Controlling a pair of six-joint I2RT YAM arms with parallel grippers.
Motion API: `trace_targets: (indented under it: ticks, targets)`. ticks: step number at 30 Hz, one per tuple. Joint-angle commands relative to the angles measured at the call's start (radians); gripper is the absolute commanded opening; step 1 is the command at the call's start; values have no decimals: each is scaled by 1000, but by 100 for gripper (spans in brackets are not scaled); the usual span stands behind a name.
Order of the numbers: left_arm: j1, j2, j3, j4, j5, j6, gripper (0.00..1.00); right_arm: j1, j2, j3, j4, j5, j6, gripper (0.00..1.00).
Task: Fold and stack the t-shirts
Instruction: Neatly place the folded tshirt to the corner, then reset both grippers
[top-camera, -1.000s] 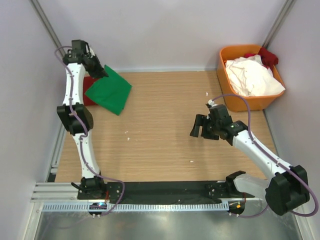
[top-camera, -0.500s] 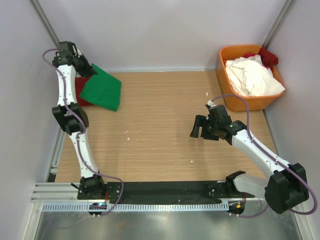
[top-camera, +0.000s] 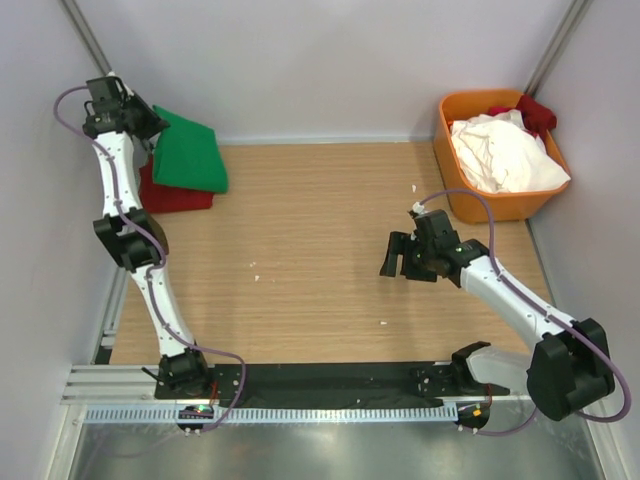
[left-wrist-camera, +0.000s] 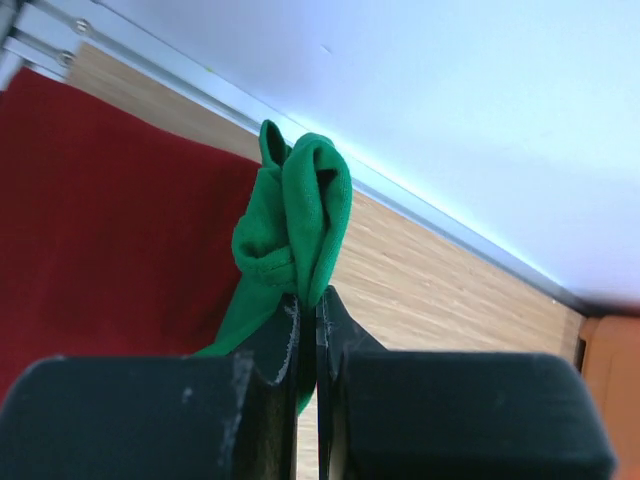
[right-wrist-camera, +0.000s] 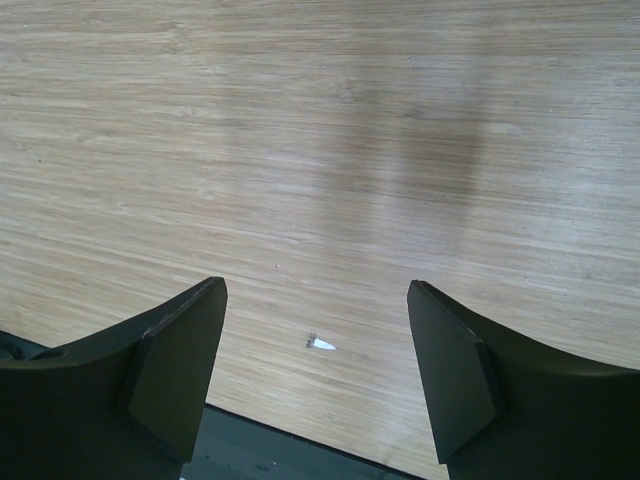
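A folded bright green t-shirt (top-camera: 190, 155) hangs from my left gripper over a folded dark red t-shirt (top-camera: 175, 195) at the far left corner of the table. My left gripper (top-camera: 148, 128) is shut on the green shirt's bunched edge (left-wrist-camera: 300, 225), with the red shirt (left-wrist-camera: 110, 210) beneath it in the left wrist view. My right gripper (top-camera: 398, 255) is open and empty above bare wood at mid-right; its fingers (right-wrist-camera: 180, 365) frame only tabletop. White t-shirts (top-camera: 505, 152) and a red one (top-camera: 537, 110) lie crumpled in the orange bin.
The orange plastic bin (top-camera: 455, 195) stands at the far right corner. Grey walls close the left, back and right sides. Small white specks (top-camera: 255, 270) lie on the wooden table (top-camera: 320, 250). A black strip runs along the near edge.
My left gripper has carried the green shirt left and back, from hanging over the table to hanging over the red shirt in the corner. The right arm has barely moved.
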Motion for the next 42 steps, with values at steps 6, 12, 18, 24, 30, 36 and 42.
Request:
trace_targets:
  ticks: [6, 12, 18, 24, 30, 36, 42]
  targets:
    - [80, 15, -18, 66, -20, 0, 23, 5, 39, -3, 25, -5, -15, 79]
    - [129, 9, -22, 18, -164, 6, 89, 5, 49, -3, 27, -7, -18, 79]
    - [128, -14, -88, 27, -138, -11, 99, 6, 36, -7, 28, -5, -15, 79]
    - [123, -120, -320, 40, -140, -18, 100, 8, 26, -9, 36, -7, -17, 79]
    - [42, -320, -565, 49, -203, -17, 100, 14, 14, -10, 39, -22, -18, 80]
    - [-134, -600, -815, 49, -359, 49, 100, 31, 3, -6, 27, -17, -17, 80]
    - [-472, -850, -1107, 41, -563, 221, 100, 71, -41, 2, 11, 0, 9, 80]
